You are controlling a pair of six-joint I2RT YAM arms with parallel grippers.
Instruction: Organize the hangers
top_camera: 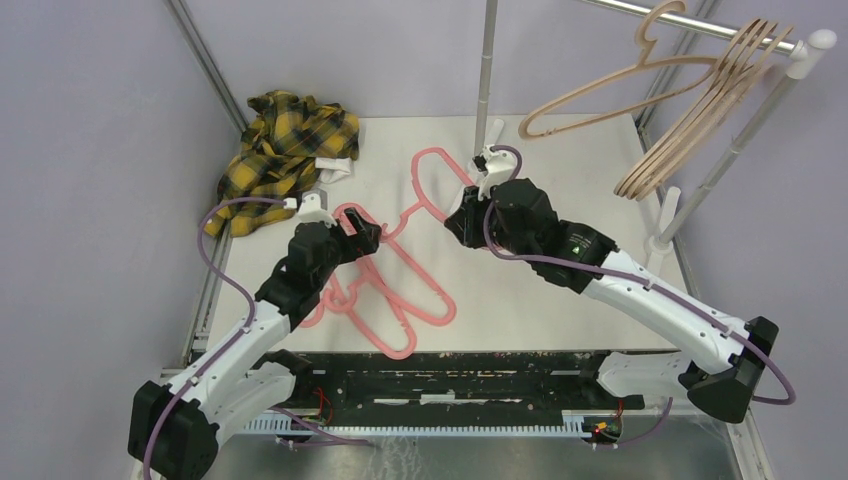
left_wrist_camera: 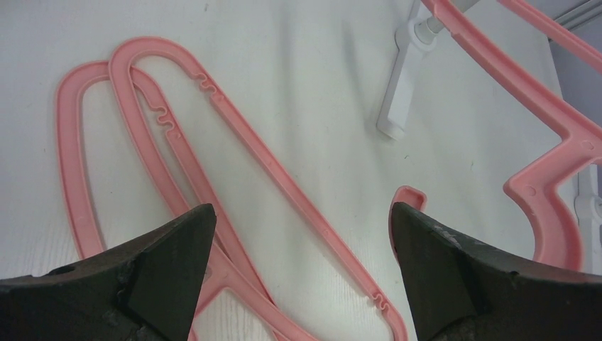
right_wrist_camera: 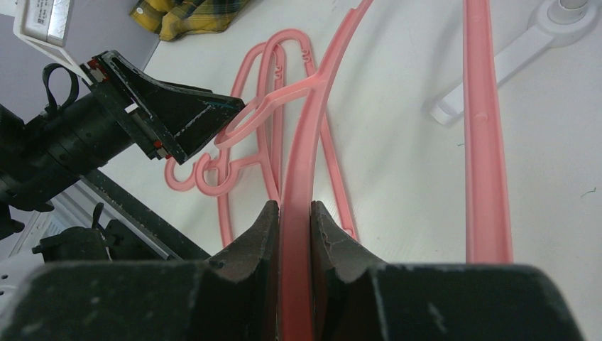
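Observation:
Two pink hangers [top_camera: 400, 300] lie overlapped on the white table, shown close up in the left wrist view [left_wrist_camera: 163, 114]. My left gripper [top_camera: 365, 235] hovers over their back shoulder ends, open, nothing between its fingers [left_wrist_camera: 302, 213]; a pink hook tip [left_wrist_camera: 409, 193] lies by its right finger. My right gripper [top_camera: 462, 215] is shut on one arm of another pink hanger [right_wrist_camera: 297, 170], which is lifted at a slant, its far loop [top_camera: 430, 160] toward the back. Several beige hangers [top_camera: 690, 110] hang on the rail at back right, one [top_camera: 600, 95] apart to their left.
A yellow plaid shirt [top_camera: 285, 150] lies crumpled at the back left. The rack's upright pole [top_camera: 487, 70] stands at the back middle, its rail [top_camera: 700, 25] runs to the upper right, and a white foot [left_wrist_camera: 397, 92] rests on the table beside the held hanger.

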